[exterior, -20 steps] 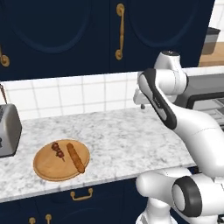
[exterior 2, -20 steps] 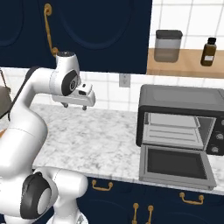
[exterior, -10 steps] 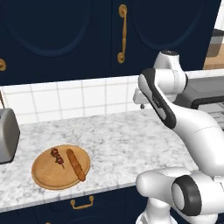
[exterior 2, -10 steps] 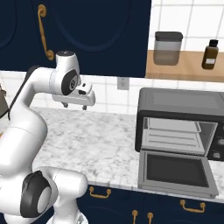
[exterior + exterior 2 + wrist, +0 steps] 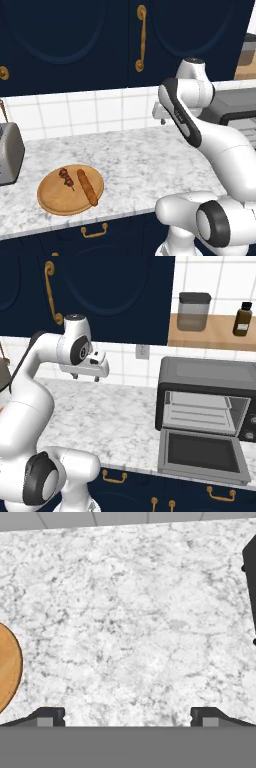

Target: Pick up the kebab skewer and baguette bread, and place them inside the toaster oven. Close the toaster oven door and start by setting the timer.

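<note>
Overhead, gripper (image 5: 85,377) hangs above the marble counter (image 5: 140,160), well clear of it, jaws spread wide, nothing between them. Hand view: both fingertips (image 5: 49,716) far apart over bare marble.

Skewer (image 5: 66,178) and baguette (image 5: 87,187) lie side by side on a round wooden board (image 5: 52,200), near the counter's front edge, left of the arm. Skewer sits left of the baguette, close beside it; can't tell if they touch. Board edge (image 5: 9,667) shows at the left of the hand view. Silver pop-up toaster (image 5: 9,152) stands left of the board, apart from it.

Toaster oven (image 5: 205,398) sits on the counter to the arm's right, well apart from the board. Oven door (image 5: 202,454) is dropped flat open, overhanging the counter's front edge; wire rack (image 5: 202,416) visible inside.

Wooden shelf (image 5: 215,336) above the oven holds a lidded jar (image 5: 194,311) and a dark bottle (image 5: 242,319).
</note>
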### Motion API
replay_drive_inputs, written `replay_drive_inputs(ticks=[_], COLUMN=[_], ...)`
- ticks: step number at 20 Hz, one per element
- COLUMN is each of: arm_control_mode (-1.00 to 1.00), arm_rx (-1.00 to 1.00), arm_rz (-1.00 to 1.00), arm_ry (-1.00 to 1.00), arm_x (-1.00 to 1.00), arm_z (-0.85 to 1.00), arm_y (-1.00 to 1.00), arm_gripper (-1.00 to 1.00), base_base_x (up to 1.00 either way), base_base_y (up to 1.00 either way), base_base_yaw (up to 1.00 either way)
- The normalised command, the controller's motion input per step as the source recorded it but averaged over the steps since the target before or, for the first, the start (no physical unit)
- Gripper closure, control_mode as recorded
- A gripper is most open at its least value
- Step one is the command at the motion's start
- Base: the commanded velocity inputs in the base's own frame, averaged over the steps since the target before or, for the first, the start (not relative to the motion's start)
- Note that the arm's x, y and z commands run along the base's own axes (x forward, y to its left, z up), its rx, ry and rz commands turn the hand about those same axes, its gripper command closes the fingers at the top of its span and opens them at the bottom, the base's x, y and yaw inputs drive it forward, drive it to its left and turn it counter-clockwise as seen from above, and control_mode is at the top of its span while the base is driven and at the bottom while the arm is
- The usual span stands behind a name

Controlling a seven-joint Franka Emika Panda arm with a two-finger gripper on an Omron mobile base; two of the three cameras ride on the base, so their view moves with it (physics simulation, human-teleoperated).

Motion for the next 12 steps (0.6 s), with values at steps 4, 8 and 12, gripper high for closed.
replay_drive_inputs(ticks=[4,8,12], arm_control_mode=[-1.00,-1.00,-1.00], arm_rx=[0.00,0.03,0.01], arm_rz=[0.00,0.00,0.00], arm_ry=[-0.06,-0.08,-0.07], arm_x=[-0.26,-0.74,-0.59], arm_z=[0.00,0.00,-0.03], arm_y=[-0.24,-0.97,-1.00], arm_gripper=[-1.00,-1.00,-1.00], base_base_x=[0.00,0.00,0.00], base_base_y=[0.00,0.00,0.00], base_base_yaw=[0.00,0.00,0.00])
